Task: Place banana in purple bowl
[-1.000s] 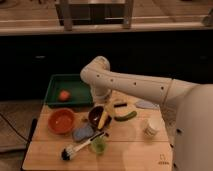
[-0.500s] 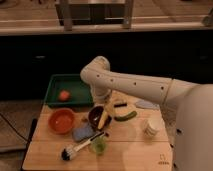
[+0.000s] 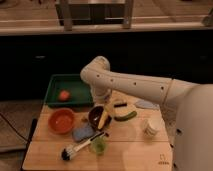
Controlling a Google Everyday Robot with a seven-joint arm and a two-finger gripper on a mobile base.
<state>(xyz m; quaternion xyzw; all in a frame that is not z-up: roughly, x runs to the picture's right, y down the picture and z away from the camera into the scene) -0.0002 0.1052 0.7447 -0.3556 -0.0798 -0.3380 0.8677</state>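
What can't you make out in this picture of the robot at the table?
All in the camera view:
- Gripper, just above and right of the purple bowl: partly hidden by the wrist, so its grasp is unclear.
- Banana: blurred; lying in the bowl or only over it, cannot tell.
- Small red thing in the green tray: too small to identify.
- Robot's body: cut off by the right edge.
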